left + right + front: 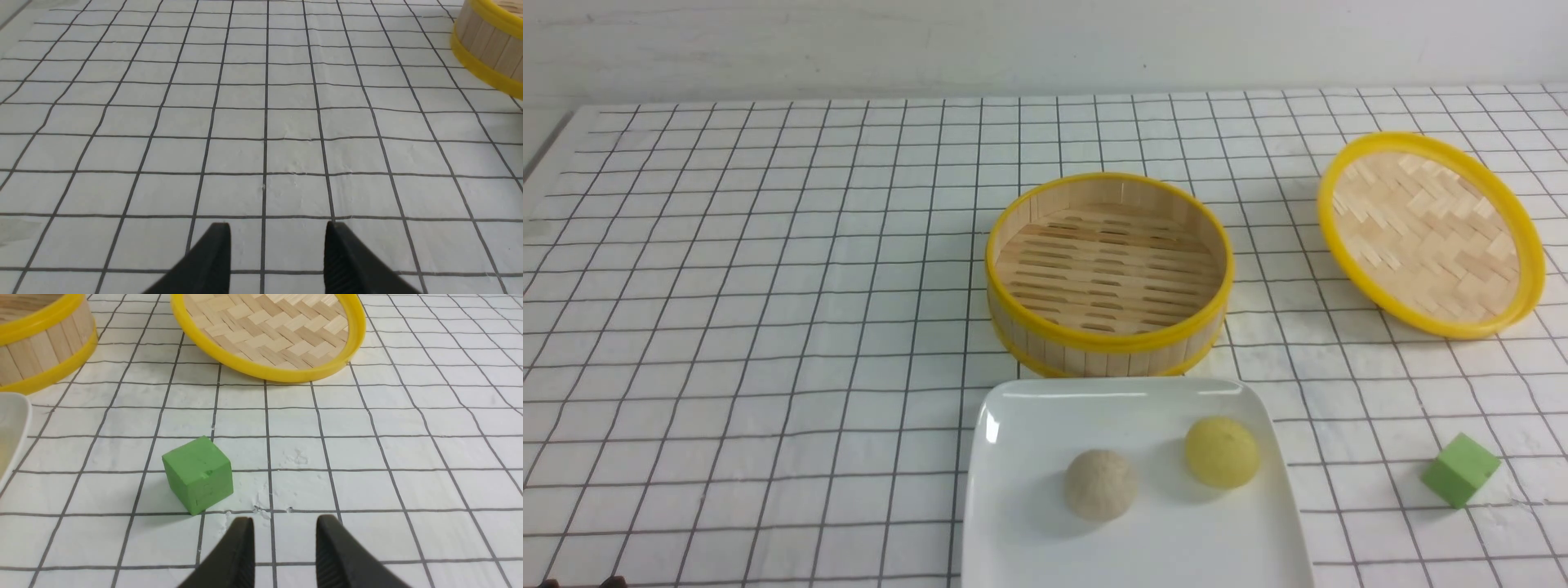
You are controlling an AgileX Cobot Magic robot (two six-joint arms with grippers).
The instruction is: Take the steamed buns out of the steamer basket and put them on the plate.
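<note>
Two steamed buns rest on the white plate point(1013, 523) at the table's front: a beige-grey bun point(1100, 484) and a yellow bun point(1222, 452) to its right. Just behind the plate stands the bamboo steamer basket point(1107, 273) with nothing in it; its wall also shows in the left wrist view point(490, 45) and the right wrist view point(41, 343). My left gripper point(278, 228) hangs open over bare cloth, left of the basket. My right gripper point(285, 522) is open too, with nothing between its fingers, close beside a green cube point(199, 474). Only the tips of my left gripper show in the front view, at its bottom left corner.
The woven yellow-rimmed lid point(1429, 233) lies tilted at the back right, also seen in the right wrist view point(269, 330). The green cube point(1460, 469) sits at the front right. A checked white cloth point(768, 327) covers the table. The plate's corner point(10, 428) shows in the right wrist view.
</note>
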